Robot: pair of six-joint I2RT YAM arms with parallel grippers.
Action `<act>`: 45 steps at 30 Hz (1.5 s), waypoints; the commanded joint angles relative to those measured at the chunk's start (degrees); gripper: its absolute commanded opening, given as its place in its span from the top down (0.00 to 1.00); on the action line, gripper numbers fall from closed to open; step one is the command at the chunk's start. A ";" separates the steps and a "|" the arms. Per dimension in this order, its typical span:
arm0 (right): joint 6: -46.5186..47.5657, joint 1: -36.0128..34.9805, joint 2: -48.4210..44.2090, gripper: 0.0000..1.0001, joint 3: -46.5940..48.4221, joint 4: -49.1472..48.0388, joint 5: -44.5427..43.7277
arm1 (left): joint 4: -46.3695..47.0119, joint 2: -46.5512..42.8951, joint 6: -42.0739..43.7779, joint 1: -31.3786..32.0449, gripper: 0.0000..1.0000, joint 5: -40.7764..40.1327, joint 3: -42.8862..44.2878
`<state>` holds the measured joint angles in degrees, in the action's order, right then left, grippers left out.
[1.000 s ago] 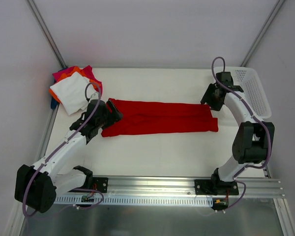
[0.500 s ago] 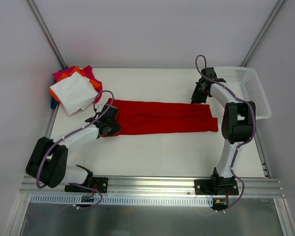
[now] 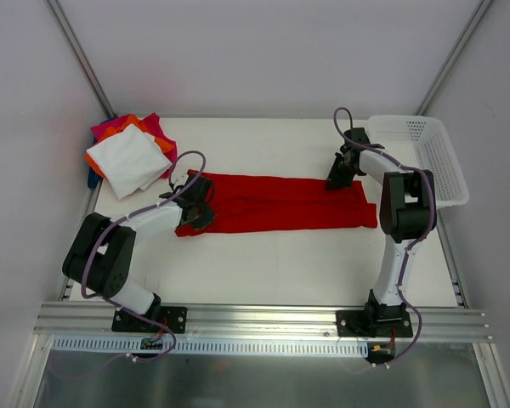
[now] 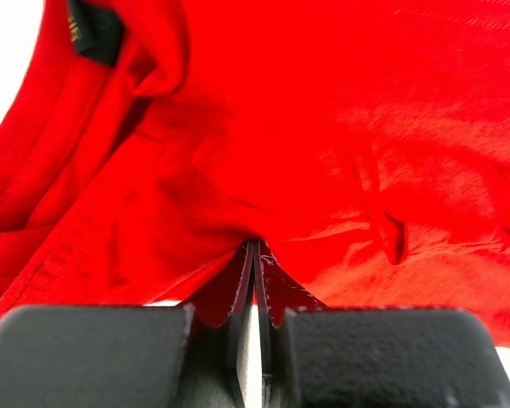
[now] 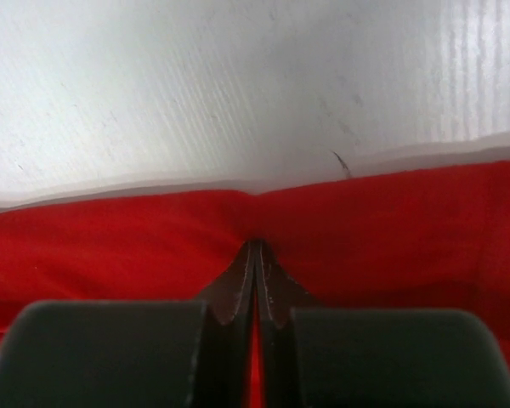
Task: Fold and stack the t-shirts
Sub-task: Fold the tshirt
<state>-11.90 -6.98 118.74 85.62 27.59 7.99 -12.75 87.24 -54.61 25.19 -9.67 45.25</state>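
A large red t-shirt [image 3: 280, 204], folded into a long strip, lies across the middle of the white table. My left gripper [image 3: 202, 204] is down on its left end, shut on a pinch of red cloth [image 4: 340, 127]; the jaws [image 4: 255, 248] meet with fabric between them. Over at the strip's far edge near the right end, my right gripper [image 3: 334, 180] is likewise shut on the red cloth [image 5: 110, 246], its jaws [image 5: 256, 248] pressed together at the hem. At the back left sits a stack of folded t-shirts: white [image 3: 129, 160] on top, with orange [image 3: 119, 124], magenta [image 3: 158, 127] and a sliver of blue [image 3: 93, 180] beneath.
A white plastic mesh basket [image 3: 433, 157] stands at the back right, close to the right arm. Bare white table [image 5: 238, 85] lies beyond the shirt's far edge. A metal rail [image 3: 263, 327] with both arm bases runs along the near edge.
Both grippers have closed on the red shirt. The left one came down onto its left end. The right one shifted left to the far edge.
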 commanded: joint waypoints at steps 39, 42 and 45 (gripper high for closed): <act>-11.65 -31.59 -19.95 0.99 -25.07 -4.83 5.20 | -8.08 60.75 20.15 -10.16 1.00 39.28 86.46; -12.88 -36.85 -17.76 1.00 -22.71 -4.92 4.32 | -7.82 66.91 20.33 -11.04 0.98 43.24 97.37; -13.06 -38.80 -15.82 0.99 -20.15 -3.61 2.75 | -5.01 68.77 20.68 -11.48 0.90 44.21 100.03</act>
<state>-22.92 -43.79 101.43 61.93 22.94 12.27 -19.75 155.79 -36.16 14.85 29.08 140.70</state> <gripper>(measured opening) 0.009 0.080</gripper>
